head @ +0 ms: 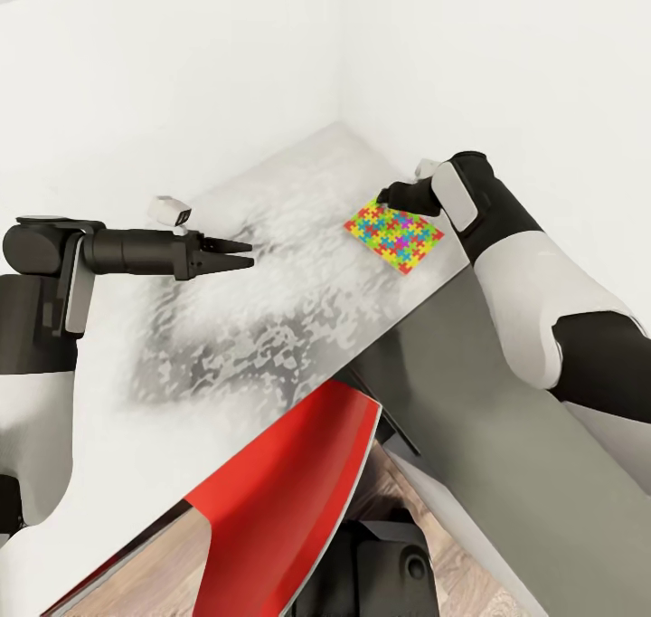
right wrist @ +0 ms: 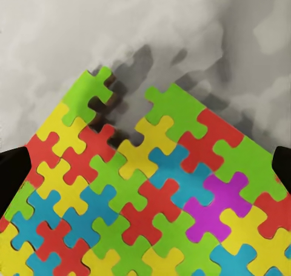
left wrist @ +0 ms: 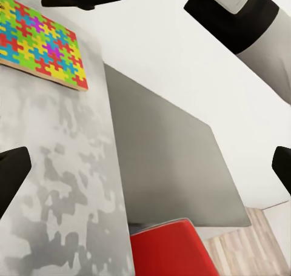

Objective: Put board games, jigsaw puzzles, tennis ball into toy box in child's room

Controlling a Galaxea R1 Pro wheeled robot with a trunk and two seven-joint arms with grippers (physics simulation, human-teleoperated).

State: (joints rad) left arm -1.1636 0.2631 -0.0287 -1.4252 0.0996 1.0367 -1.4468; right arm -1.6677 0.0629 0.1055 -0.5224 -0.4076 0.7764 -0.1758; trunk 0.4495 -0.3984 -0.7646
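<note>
Head view: jigsaw puzzle [head: 394,235] flat on light-grey table [head: 271,327], near corner by wall. Right gripper [head: 391,192] at puzzle's far edge; finger spread not readable here. Left gripper [head: 242,254] hovers well apart over table, fingers spread wide, empty. Red chair [head: 280,499] below table edge.

Left wrist view: fingertips [left wrist: 12,176] spread wide, nothing between; puzzle [left wrist: 42,42] ahead.

Right wrist view: puzzle [right wrist: 151,197] close below, fingertips [right wrist: 12,179] spread either side, not pinching.

Step judged: reaching for puzzle. Next: thin slab lies flush, needs edge grip.
</note>
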